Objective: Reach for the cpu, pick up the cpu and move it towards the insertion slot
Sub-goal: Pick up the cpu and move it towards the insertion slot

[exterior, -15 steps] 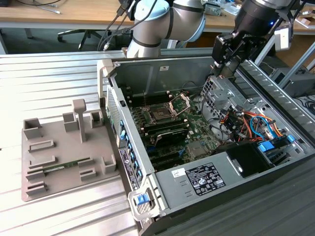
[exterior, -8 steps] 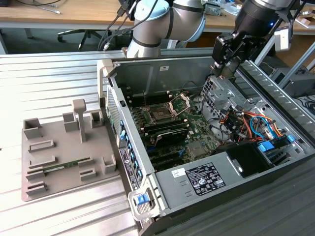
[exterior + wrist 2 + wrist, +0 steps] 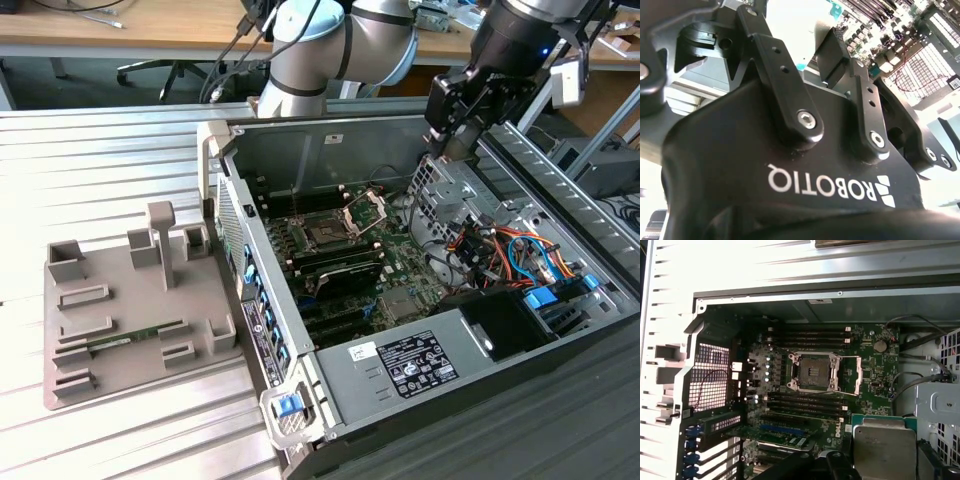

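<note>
socket: insertion slot (image 3: 814,372) bare from above, bracket (image 3: 858,375) swung aside
flanks: memory slots (image 3: 807,335) just beside, both long sides
drive cage (image 3: 440,190): close on exterior view's right
cables (image 3: 500,245): bundled past cage

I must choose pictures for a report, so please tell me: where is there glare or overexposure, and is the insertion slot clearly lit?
In the first wrist view, the table top outside the case is washed out, yet the insertion slot is evenly lit and readable. In the second wrist view, the background behind the gripper burns to white. In the exterior view, lighting is even, without strong glare.
</note>
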### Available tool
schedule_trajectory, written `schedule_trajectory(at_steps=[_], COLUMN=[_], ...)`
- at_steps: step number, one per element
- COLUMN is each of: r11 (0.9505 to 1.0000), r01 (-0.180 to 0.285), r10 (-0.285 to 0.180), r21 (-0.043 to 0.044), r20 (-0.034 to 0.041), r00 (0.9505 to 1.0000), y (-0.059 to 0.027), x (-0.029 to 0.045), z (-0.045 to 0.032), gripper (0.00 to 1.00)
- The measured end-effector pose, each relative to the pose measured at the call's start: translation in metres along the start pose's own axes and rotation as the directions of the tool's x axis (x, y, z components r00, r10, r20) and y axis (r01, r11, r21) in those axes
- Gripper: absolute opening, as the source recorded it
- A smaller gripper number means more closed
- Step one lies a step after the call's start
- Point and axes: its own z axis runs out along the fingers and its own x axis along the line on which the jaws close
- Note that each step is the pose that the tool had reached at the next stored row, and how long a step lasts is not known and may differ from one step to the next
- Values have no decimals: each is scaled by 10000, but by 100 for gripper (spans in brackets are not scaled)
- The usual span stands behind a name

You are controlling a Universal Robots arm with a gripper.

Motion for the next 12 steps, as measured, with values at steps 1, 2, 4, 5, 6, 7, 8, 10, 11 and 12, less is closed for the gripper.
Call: schedule_trajectory(at_steps=[1, 2, 4, 5, 6, 7, 8, 10, 11, 12], r11=[10000, 10000, 10000, 10000, 10000, 10000, 10000, 10000, 10000, 10000], r01=[-2, -1, -2, -2, -2, -2, -2, -2, -2, -2], r10=[2, 1, 2, 2, 2, 2, 2, 2, 2, 2], r21=[0, 0, 0, -1, -1, 0, -1, -1, 0, -1], r20=[0, 0, 0, 0, 0, 0, 0, 0, 0, 0], r00=[10000, 10000, 10000, 10000, 10000, 10000, 10000, 10000, 10000, 10000], y=[0, -1, -1, -1, -1, -2, -2, -2, -2, -3], x=[1, 2, 2, 2, 2, 2, 2, 2, 2, 3], z=[6, 12, 21, 29, 33, 37, 42, 51, 55, 62], gripper=[55, 55, 55, 55, 55, 55, 55, 55, 55, 55])
